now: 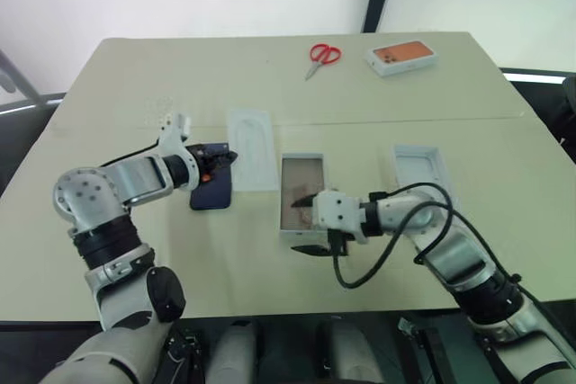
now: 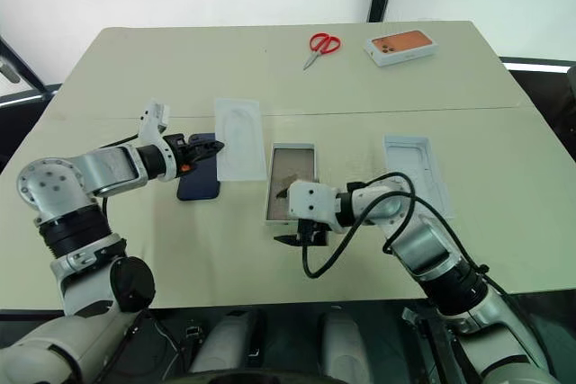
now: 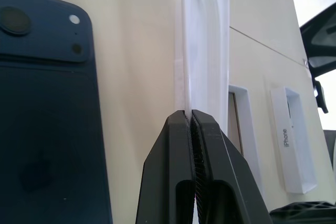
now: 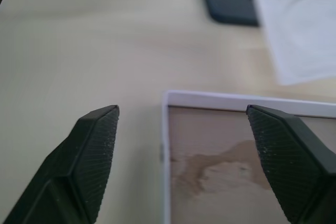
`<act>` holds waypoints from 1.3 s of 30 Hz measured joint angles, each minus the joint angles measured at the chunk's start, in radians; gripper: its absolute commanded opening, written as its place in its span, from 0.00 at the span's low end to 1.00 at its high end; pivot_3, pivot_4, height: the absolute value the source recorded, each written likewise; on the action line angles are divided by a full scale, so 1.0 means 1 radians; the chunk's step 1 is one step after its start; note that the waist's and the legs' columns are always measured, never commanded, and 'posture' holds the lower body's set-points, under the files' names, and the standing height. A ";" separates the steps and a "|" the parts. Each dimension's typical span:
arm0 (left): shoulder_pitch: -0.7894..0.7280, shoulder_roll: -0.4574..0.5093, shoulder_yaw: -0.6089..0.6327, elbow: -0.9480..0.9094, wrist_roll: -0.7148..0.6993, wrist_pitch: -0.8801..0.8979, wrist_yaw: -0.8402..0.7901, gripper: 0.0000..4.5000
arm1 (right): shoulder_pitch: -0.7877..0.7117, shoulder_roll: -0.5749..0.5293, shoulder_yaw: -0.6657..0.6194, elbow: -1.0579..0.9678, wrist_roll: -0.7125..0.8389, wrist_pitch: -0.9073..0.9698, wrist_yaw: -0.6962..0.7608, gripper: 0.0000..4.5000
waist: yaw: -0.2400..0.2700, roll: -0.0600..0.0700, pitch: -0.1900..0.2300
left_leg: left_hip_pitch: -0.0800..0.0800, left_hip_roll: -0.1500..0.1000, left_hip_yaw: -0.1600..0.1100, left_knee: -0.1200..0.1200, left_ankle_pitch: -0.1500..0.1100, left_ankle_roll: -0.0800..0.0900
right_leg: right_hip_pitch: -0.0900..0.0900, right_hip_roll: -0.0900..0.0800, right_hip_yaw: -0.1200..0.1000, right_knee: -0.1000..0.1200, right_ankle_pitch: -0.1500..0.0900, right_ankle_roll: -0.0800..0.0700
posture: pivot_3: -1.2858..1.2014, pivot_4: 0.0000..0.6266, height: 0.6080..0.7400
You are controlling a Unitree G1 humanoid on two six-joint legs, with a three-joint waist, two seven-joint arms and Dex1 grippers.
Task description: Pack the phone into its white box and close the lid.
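The dark blue phone (image 1: 211,190) lies back up on the table, left of centre. Beside it, held up off the table, is a flat white insert (image 1: 253,148) with an oval recess. My left gripper (image 1: 231,159) hovers over the phone's far end, shut on the insert's left edge (image 3: 181,87). The white box (image 1: 301,161) stands open at the centre, brownish inside. My right gripper (image 1: 304,222) is open at the box's near end, one finger (image 4: 100,140) outside the wall and the other (image 4: 283,145) over the inside. The lid (image 1: 421,171) lies inside up to the right of the box.
Red scissors (image 1: 322,55) and a white box with an orange phone picture (image 1: 402,56) lie at the far side of the table. A black cable (image 1: 387,249) loops from my right wrist over the table's near part.
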 measured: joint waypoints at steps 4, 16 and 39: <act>-0.015 -0.030 -0.003 0.013 -0.082 0.000 0.040 0.00 | 0.045 -0.055 -0.098 -0.056 0.067 0.058 0.001 0.85 | 0.010 0.000 0.000 | 0.000 -0.001 0.000 0.000 0.000 0.000 | 0.001 -0.001 0.000 -0.001 0.000 0.000 | 0.52 0.24 1.00; -0.012 -0.235 -0.107 0.036 -0.295 0.000 0.358 0.00 | 0.193 -0.168 -0.257 -0.036 0.073 0.066 -0.064 0.85 | 0.017 -0.001 0.000 | 0.000 -0.001 0.001 0.000 0.000 0.001 | 0.000 0.000 0.001 0.000 0.000 0.000 | 0.52 0.24 1.00; 0.121 -0.002 -0.535 0.042 -0.896 -0.286 0.768 0.00 | 0.187 -0.158 -0.249 0.060 0.048 -0.041 -0.081 0.85 | 0.023 -0.001 0.000 | 0.000 -0.001 0.001 0.001 0.000 0.000 | 0.001 -0.001 0.002 0.000 0.000 0.000 | 0.52 0.24 1.00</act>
